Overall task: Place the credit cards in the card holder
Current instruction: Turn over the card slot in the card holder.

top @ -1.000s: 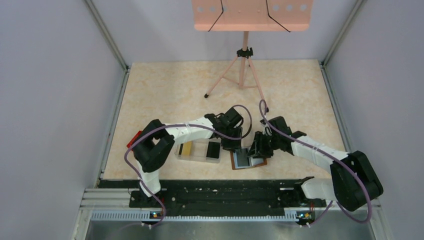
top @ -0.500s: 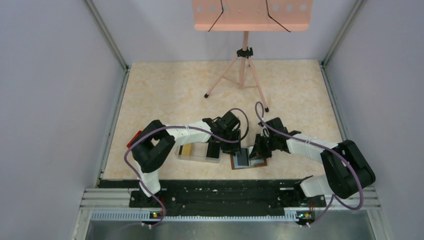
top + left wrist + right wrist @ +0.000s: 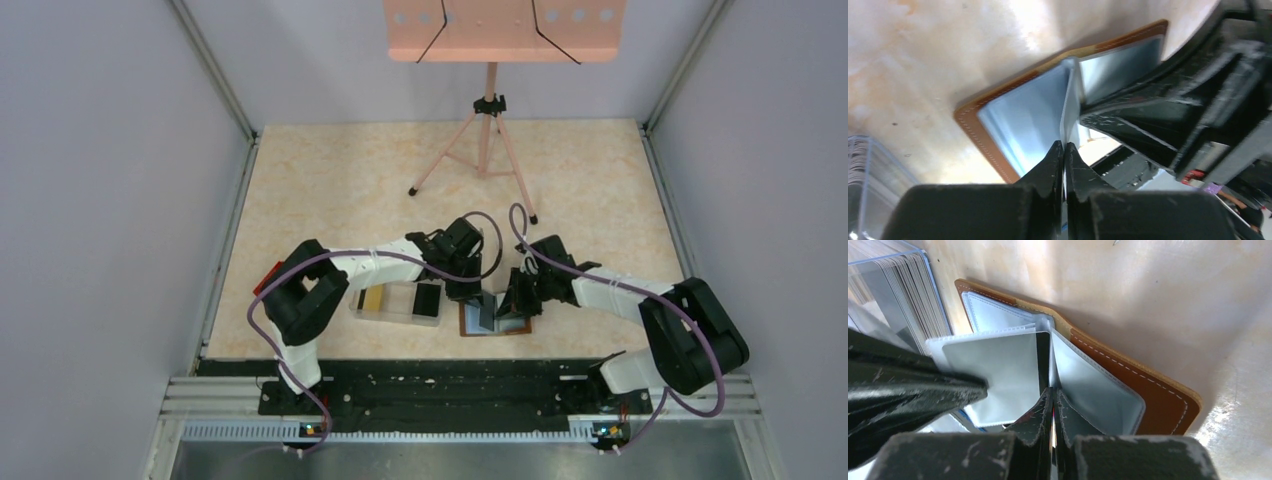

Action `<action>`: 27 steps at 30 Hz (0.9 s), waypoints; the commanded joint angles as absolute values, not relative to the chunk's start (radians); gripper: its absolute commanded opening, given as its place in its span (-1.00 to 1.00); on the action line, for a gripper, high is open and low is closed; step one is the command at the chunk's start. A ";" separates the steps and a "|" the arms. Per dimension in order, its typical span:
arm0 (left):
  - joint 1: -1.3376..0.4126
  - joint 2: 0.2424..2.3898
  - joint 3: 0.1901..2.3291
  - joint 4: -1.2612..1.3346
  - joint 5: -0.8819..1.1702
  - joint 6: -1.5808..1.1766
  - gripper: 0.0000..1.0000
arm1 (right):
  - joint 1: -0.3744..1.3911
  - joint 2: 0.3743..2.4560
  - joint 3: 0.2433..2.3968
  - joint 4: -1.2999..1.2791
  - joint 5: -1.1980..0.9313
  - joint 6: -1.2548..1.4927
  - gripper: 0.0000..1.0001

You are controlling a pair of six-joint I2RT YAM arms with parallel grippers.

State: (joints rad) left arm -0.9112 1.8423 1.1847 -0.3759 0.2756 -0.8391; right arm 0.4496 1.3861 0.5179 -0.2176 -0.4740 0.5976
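Brown wallet (image 3: pixel 505 325) lies open at lower centre of the overhead view, right of the tray (image 3: pixel 400 303). The left gripper (image 3: pixel 1063 146) and right gripper (image 3: pixel 1052 392) each pinch, it seems, a pale inner leaf.

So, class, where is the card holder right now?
In the top view, the card holder lies open near the front edge of the table, about centre, immediately right of the clear tray.
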 commanded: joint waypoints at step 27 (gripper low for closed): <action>-0.926 1.906 1.380 -0.465 0.390 -0.815 -0.35 | 0.460 1.247 0.598 -0.453 -0.261 0.568 -0.39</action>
